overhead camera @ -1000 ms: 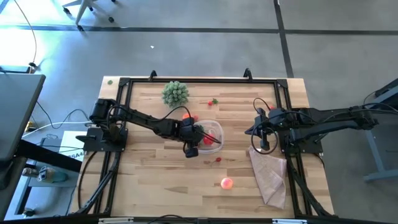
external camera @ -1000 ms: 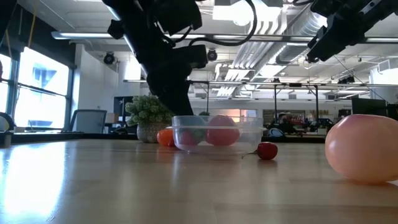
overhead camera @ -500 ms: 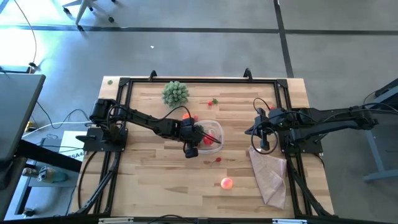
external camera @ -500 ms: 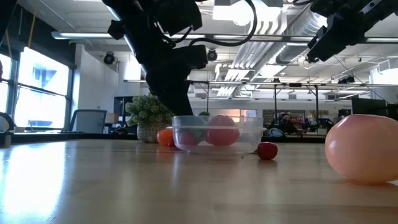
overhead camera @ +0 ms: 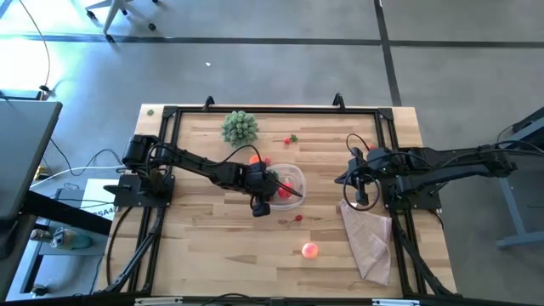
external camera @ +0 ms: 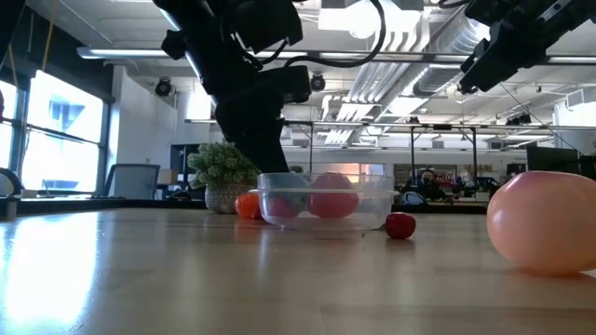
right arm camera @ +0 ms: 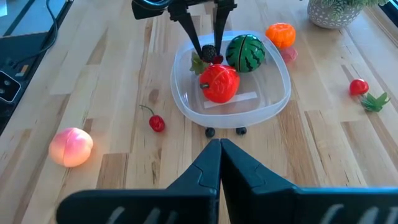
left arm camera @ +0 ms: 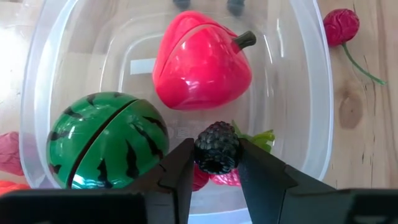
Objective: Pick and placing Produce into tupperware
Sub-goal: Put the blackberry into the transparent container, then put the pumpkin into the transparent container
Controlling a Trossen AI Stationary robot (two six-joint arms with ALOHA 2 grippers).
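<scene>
Blackberry (left arm camera: 216,147) pinched between left gripper (left arm camera: 214,163) fingers, over the tupperware (left arm camera: 311,93); red pepper (left arm camera: 200,62) just ahead of the jaws, watermelon (left arm camera: 109,144) to one side, probably a strawberry (left arm camera: 225,178) under the tips. Right gripper (right arm camera: 220,151) fully closed, empty, well clear

I see a clear, shiny plastic tupperware (left arm camera: 314,93), a glossy red pepper (left arm camera: 199,62), a bumpy blackberry (left arm camera: 216,147), and a smooth wood tabletop (overhead camera: 204,238)
</scene>
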